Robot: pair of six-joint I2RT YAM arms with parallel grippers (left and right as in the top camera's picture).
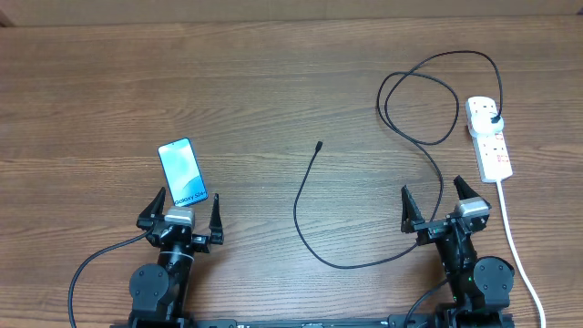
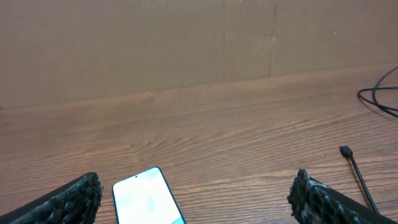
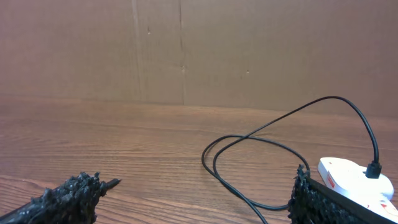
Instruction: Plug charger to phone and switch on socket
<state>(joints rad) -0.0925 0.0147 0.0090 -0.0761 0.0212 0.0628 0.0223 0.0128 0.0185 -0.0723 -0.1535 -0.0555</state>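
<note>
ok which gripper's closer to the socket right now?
Right. The right gripper sits open just short of the socket, which lies ahead and to its right. The left gripper is far over on the opposite side, open just short of the phone.

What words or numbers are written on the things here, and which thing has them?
"Galaxy S24": on the bright blue-and-white screen of the slim dark-edged phone, near its lower end, seen from overhead.
Small red markings on the white elongated power strip: too small to read.
No other writing shows in any view.
</note>
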